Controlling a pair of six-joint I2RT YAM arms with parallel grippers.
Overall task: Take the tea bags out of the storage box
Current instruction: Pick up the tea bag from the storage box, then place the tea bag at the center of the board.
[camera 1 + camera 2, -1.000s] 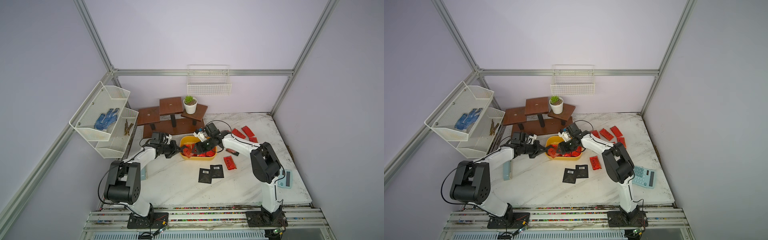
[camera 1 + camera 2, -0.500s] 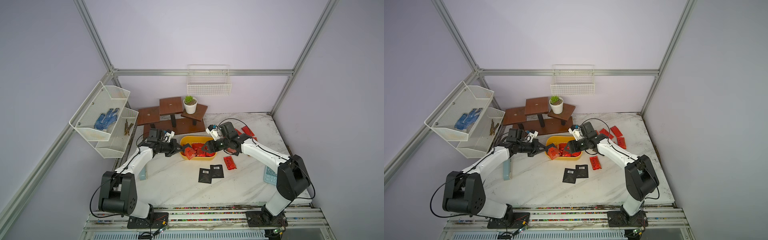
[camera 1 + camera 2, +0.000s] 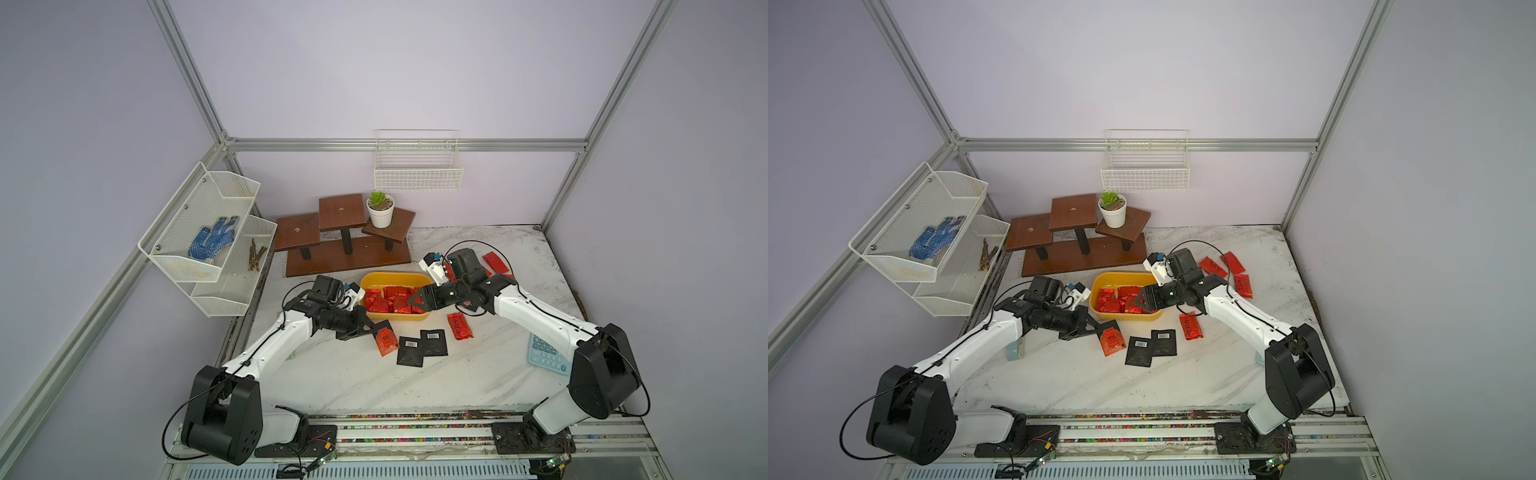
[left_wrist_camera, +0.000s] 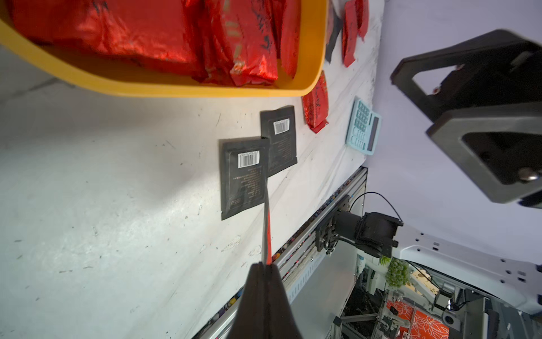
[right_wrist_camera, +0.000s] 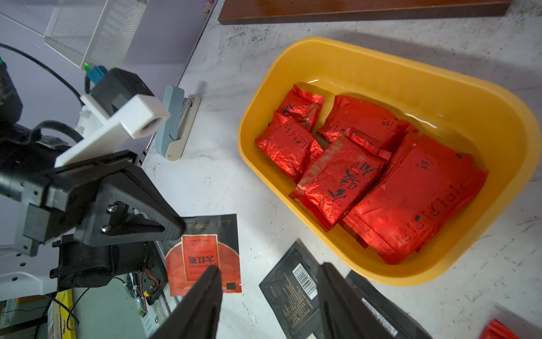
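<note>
**One sachet clear of the box, red pouches inside**

Clamped flat between the closed fingers of the left gripper (image 3: 372, 328): a black sachet with an orange-red face (image 3: 385, 341), sticking out beyond the fingertips, outside the storage box (image 3: 399, 318) and just beside its near wall. Just past that sachet, on the table (image 3: 353, 386): two black barcode sachets (image 3: 410, 351), overlapping. Poised over one end of the box, jaws partly apart with nothing between them: the right gripper (image 3: 415, 302). Just ahead of its fingertips, inside the box: a heap of red foil tea bags (image 3: 388, 299). Behind it, on the table: more red pouches (image 3: 496, 264).

yellow storage box (image 5: 440, 76), red foil tea bags (image 5: 410, 199)
</note>
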